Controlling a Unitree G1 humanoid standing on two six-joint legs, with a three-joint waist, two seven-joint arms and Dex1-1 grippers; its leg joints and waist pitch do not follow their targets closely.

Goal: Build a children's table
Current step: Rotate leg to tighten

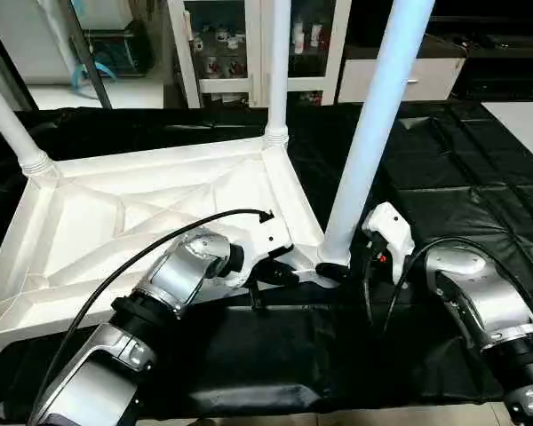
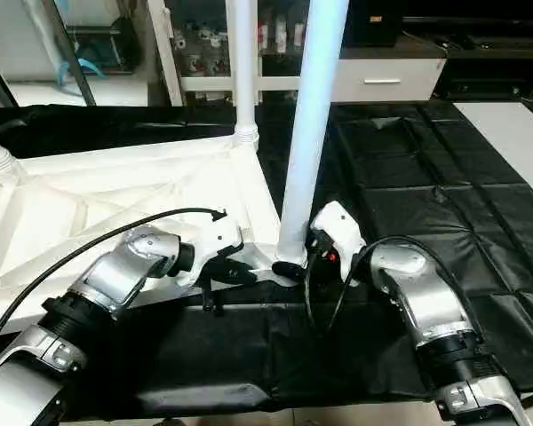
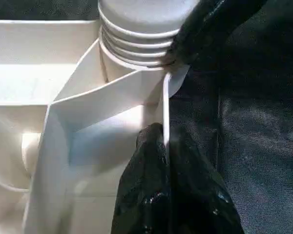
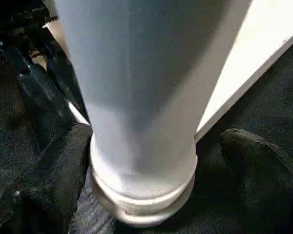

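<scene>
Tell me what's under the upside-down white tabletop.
The tabletop lies ribs up on a black cover, which shows all around it. What is directly beneath is hidden by the top itself. The left gripper pinches its near edge.

Table (image 1: 444,186): large, covered in a black sheet, glossy, wrinkled, with square fold creases across the right half of the frame. Cover runs from the far edge at the upper frame to the near edge at the bottom.

Lying directly on it: the children's table top (image 1: 142,213), white plastic, upside down, ribbed X-braced underside facing up, filling the left and centre of the frame. Its near rim and near right corner sit on the black cover.

A lighter flat surface (image 1: 524,124) shows at the right edge, beyond the black cover.
</scene>
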